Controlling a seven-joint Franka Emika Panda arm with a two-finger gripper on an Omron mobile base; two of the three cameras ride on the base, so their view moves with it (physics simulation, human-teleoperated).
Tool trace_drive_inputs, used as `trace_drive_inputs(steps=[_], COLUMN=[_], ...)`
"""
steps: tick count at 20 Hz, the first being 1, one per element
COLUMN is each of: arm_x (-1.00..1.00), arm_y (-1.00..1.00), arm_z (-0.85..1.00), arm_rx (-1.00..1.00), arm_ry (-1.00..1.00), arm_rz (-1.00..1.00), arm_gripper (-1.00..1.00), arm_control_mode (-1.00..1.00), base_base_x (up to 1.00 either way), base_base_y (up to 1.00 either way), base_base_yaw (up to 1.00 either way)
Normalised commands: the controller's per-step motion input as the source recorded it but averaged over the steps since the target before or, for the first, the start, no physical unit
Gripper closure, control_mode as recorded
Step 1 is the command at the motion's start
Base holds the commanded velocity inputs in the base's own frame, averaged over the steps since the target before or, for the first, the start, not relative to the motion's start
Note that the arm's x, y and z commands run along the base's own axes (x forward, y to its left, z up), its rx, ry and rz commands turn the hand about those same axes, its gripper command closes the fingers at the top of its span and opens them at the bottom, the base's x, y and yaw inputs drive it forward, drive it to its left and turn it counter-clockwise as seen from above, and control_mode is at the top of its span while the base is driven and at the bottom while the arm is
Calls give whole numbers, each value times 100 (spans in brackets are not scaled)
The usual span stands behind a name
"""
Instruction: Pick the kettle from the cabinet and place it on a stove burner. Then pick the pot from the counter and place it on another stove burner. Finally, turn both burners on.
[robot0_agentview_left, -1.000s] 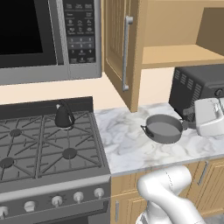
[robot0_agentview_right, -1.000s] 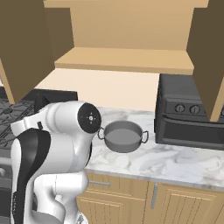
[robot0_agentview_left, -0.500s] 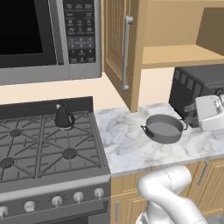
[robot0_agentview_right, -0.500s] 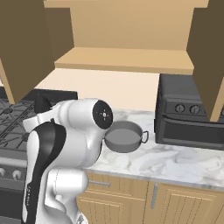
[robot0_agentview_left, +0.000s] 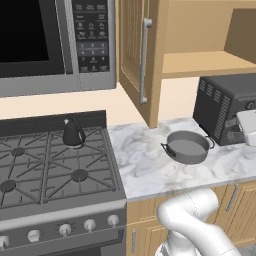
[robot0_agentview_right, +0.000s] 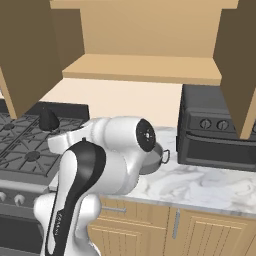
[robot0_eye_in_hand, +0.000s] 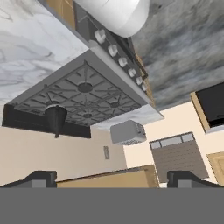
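Kettle (robot0_agentview_left: 73, 133) in glossy black sits upright on the rear right burner (robot0_agentview_left: 73, 144) of the grey range (robot0_agentview_left: 60, 200), its looped handle rising in front of the dark back panel. Right of the range, the shallow grey pot (robot0_agentview_left: 187, 146) rests on the white marble counter (robot0_agentview_left: 145, 170), near a black toaster oven (robot0_agentview_left: 225, 107) at the far end. Above the counter, the light-wood cabinet (robot0_agentview_left: 200, 62) stands with its door (robot0_agentview_left: 135, 55) swung open, its silver bar handle facing the range. A microwave (robot0_agentview_left: 50, 45) hangs over the burners. Seen from the hand camera, the gripper (robot0_eye_in_hand: 111, 177) shows its two dark fingertips (robot0_eye_in_hand: 41, 177) spread wide apart and released, nothing between them, with the range appearing upside down and the kettle pointing downward from it.
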Motion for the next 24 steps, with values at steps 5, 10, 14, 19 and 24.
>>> trace_drive_inputs(steps=[5,10,14,19,24], arm_x=[9,10,15,27,33], arm_y=[-35,-28,-9,0,-4], arm_z=[-30,-32,-35,-41,-41], arm_rx=[-5,-6,-8,-12,-16], arm_ry=[0,0,0,0,-3], arm_rz=[3,3,2,1,5], arm_gripper=[-100,-100,-100,-100,-100], arm_control_mode=[-100,-100,-100,-100,-100], base_base_x=[0,0,0,0,0], base_base_y=[0,0,0,0,0], base_base_yaw=[0,0,0,0,0])
